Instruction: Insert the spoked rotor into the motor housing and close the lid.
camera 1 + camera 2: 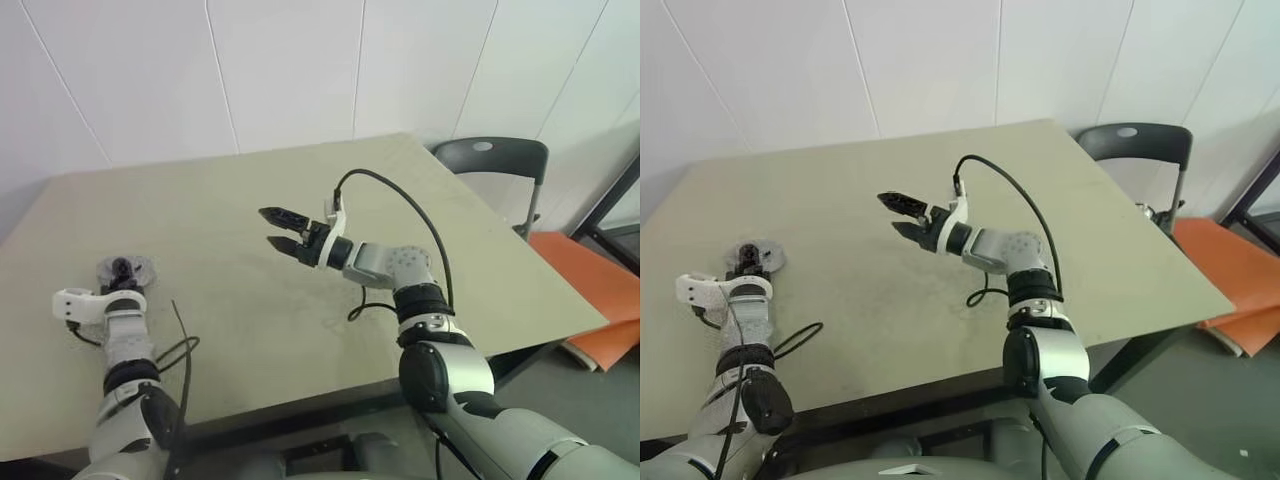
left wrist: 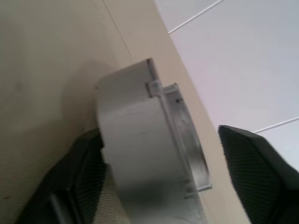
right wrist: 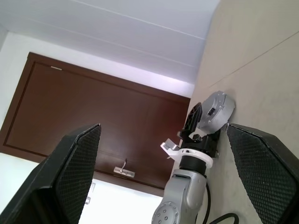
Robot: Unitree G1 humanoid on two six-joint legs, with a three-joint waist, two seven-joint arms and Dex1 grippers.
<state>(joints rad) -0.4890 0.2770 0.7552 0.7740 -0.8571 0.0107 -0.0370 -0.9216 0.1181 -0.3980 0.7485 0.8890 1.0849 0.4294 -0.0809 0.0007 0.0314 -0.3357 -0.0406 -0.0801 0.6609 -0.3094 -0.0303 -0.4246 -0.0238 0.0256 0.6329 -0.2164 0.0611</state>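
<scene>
Left wrist view shows the motor housing [image 2: 145,140], a short round can of dull brushed silver, sitting on the matte beige bench [image 1: 300,200] between the left pincer's [image 1: 122,270] parted black fingers, likely just set down. From the head it lies at ten o'clock. At centre the right pincer [image 1: 278,230] hovers spread and empty.

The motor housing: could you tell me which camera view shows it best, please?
The left wrist view: the motor housing sits close up between the left hand's fingers. The eye views and the right wrist view show it small and far, partly hidden by that hand.
</scene>
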